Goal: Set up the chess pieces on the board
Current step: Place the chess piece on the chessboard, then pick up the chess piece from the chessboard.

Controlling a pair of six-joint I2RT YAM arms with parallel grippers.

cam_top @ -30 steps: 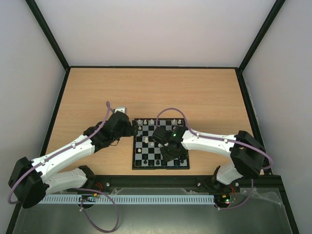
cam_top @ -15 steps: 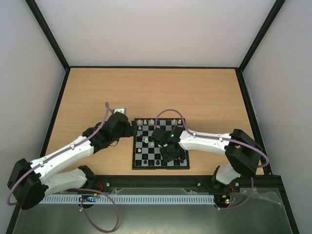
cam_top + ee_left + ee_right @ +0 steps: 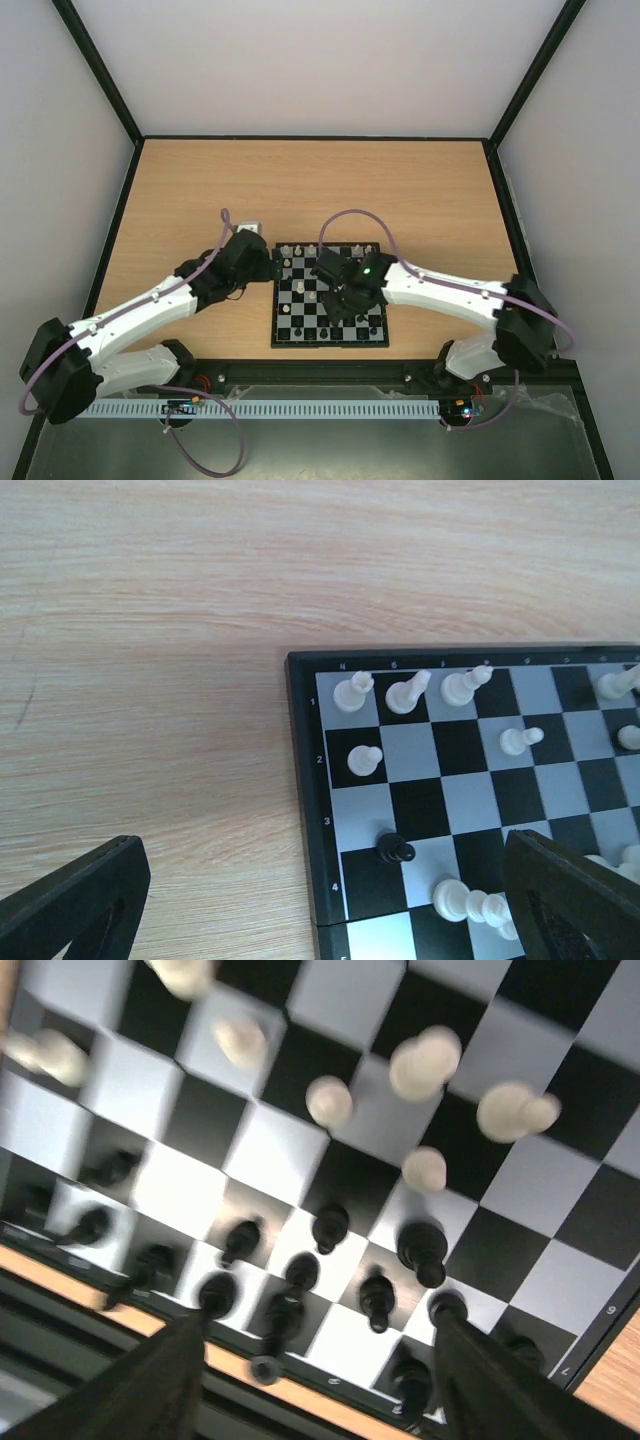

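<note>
- Roughly: table [image 3: 420, 190] is pale wood-grain laminate, flat and matte, with a black frame round it.
- Left arm [image 3: 150, 310] and right arm [image 3: 450, 292] are white hard-shell links with black joints. A purple cable [image 3: 345, 225] loops above the board's far rows and could brush the tall pieces there if the right arm swings.
- Board [image 3: 277, 310] lies on the table's near middle, between the arms. It is square and glossy, with black and pale chequers and a thin black rim. It looks light, so a finger landing on the rim would likely shift everything.
- Left gripper [image 3: 322, 880] is spread wide and empty, hanging at the board's left edge.
- Right gripper [image 3: 320, 1340] hangs low over the board with its fingers apart, clamping nothing.
- Black pieces [image 3: 423, 1250] crowd the rows by one board edge, right under those fingers. Any sideways drift probably topples the neighbours.
- White pieces [image 3: 403, 693] line the far rank, with a few mid-board. They are tiny, smooth, round-headed plastic and slip easily in an off-centre pinch.
- A lone black piece [image 3: 394, 850] stands near the left rim.
</note>
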